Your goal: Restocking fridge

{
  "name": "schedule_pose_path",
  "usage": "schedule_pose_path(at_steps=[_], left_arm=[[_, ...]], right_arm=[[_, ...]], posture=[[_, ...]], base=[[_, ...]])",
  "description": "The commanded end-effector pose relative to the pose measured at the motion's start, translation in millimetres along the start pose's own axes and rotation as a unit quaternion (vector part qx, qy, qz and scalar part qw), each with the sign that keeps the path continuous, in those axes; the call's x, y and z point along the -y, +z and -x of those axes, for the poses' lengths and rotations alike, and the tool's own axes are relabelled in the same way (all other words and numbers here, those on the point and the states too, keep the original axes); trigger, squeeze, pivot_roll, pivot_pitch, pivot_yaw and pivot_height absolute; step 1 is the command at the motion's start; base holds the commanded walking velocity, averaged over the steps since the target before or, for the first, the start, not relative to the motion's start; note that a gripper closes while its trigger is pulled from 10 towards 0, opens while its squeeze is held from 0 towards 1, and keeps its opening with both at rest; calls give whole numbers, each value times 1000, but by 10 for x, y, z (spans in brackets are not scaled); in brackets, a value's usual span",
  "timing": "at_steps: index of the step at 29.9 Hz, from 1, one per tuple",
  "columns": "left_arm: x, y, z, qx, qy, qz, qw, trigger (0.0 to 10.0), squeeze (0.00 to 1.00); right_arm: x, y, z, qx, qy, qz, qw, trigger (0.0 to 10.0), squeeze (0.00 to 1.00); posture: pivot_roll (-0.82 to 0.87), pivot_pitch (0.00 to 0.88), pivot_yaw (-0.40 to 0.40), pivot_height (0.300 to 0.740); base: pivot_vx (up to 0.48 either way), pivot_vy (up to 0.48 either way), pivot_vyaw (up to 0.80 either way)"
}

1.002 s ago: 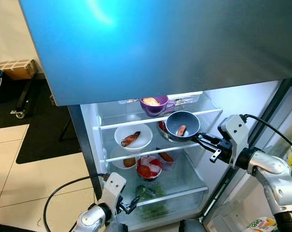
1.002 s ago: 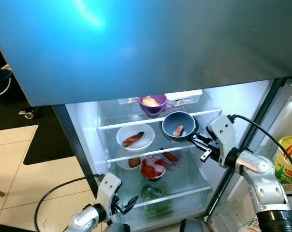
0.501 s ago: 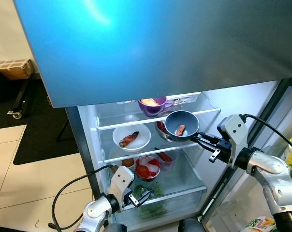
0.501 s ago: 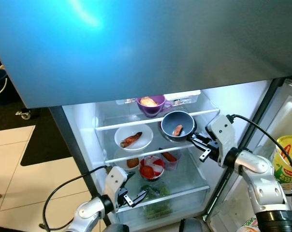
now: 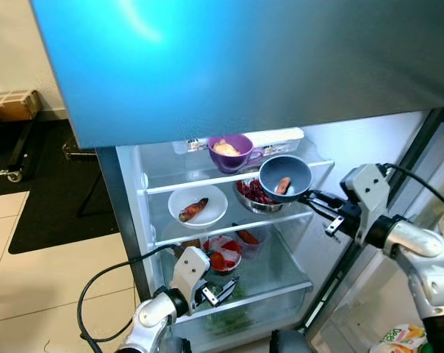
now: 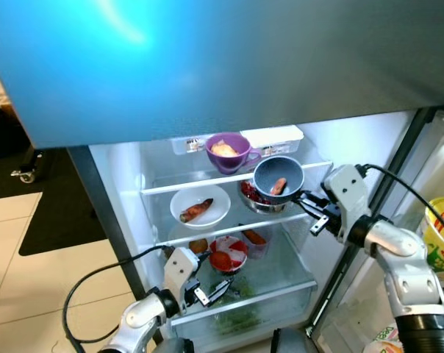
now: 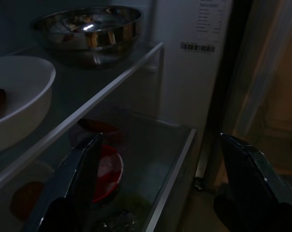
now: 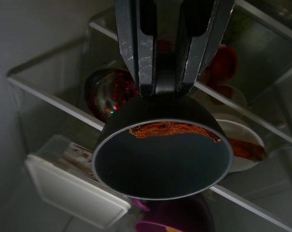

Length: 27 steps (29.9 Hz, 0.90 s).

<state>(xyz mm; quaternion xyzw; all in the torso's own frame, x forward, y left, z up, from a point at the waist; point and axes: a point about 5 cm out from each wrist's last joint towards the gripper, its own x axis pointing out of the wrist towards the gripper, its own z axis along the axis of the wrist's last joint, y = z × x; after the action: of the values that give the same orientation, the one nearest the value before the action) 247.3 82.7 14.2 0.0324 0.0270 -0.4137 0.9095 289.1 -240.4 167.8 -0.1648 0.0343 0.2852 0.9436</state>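
Since a second ago, I have the right tool (image 5: pixel 315 199) shifted a little, still clamped on the blue bowl (image 5: pixel 285 176), which still hangs above the steel bowl (image 5: pixel 255 195) on the middle shelf (image 5: pixel 229 223). My left tool (image 5: pixel 220 289), fingers spread open, has risen toward the lower shelf (image 5: pixel 281 283).
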Motion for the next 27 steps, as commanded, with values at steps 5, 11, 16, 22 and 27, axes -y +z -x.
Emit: schedule_pose_path(at_steps=[5, 11, 16, 22, 27], left_arm=[[-13, 31, 19, 19, 24, 13, 999, 10000, 0], [54, 77, -23, 39, 23, 20, 999, 10000, 0], [57, 96, -39, 43, 24, 20, 999, 10000, 0], [56, 99, -39, 43, 26, 19, 999, 10000, 0], [49, 110, -37, 45, 29, 18, 998, 10000, 0]], right_arm=[[-49, -353, 96, -50, -8, -74, 996, 10000, 0], [-33, -219, 90, -36, 8, -102, 994, 10000, 0], [-147, -142, 12, -28, 33, -139, 989, 10000, 0], [-293, -64, -45, -23, 76, -174, 982, 10000, 0], [-318, 57, -129, -1, 70, -194, 978, 10000, 0]], posture=[[-101, 0, 77, 551], [-105, 0, 68, 551], [-105, 0, 65, 551], [-107, 0, 65, 551], [-106, 0, 64, 551]], base=[[0, 0, 0], [0, 0, 0], [0, 0, 0], [0, 0, 0], [0, 0, 0]])
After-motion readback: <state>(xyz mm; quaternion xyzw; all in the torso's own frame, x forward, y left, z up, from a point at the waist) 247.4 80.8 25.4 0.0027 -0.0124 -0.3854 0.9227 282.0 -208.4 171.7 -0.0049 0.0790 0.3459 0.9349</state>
